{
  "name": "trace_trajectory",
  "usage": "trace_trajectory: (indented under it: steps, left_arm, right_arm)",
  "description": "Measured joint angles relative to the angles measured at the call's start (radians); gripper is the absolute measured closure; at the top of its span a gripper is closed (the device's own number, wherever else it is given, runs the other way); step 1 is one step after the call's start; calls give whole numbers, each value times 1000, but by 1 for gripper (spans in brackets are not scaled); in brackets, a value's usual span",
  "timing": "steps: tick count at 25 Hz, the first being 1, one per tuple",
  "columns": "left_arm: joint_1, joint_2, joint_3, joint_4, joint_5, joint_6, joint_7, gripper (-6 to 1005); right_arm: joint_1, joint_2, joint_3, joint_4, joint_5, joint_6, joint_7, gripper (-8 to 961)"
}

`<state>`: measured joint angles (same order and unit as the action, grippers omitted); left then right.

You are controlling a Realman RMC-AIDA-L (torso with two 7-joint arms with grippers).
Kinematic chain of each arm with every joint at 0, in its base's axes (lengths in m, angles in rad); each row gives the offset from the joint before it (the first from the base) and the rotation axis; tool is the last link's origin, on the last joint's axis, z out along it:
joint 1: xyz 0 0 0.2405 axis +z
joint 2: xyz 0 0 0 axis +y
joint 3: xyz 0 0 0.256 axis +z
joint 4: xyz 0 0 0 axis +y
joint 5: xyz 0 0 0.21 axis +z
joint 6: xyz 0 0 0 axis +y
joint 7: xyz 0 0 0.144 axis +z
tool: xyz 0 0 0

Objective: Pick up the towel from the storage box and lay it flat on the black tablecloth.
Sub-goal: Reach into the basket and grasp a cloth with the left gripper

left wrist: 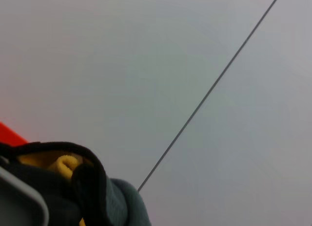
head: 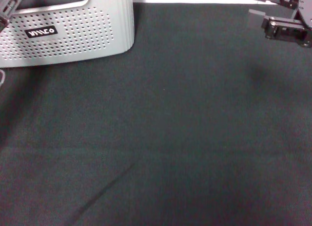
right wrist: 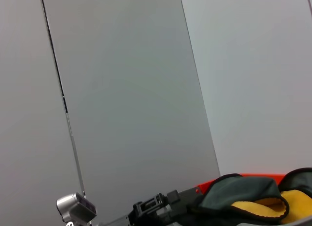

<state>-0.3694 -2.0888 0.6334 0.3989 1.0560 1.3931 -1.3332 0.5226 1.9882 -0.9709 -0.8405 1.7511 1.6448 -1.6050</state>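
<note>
The towel (left wrist: 105, 199), grey with yellow folds showing, is lying bunched inside the storage box (head: 73, 33) at the far left corner. The left gripper (head: 7, 11) is hovering there, the right gripper (head: 287, 19) at the far right; both claws are open. Bare black tablecloth (head: 165, 138) is stretching to the near edge.

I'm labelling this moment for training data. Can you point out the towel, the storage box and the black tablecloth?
towel (right wrist: 253, 197): right wrist view, on its grey-teal outer fold.
storage box (head: 92, 26): head view, on its perforated front wall.
black tablecloth (head: 185, 138): head view, on a bare middle stretch.
</note>
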Motion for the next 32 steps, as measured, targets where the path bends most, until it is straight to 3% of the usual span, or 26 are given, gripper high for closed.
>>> trace_trajectory:
  steps: [20, 32]
  left_arm:
    - [-6, -2, 8, -2, -31, -102, -105, 240]
    - [-11, 3, 5, 7, -36, -101, -314, 241]
  right_arm:
    - [-15, 9, 2, 2, 4, -2, -14, 98]
    - [-15, 10, 12, 16, 4, 1, -24, 98]
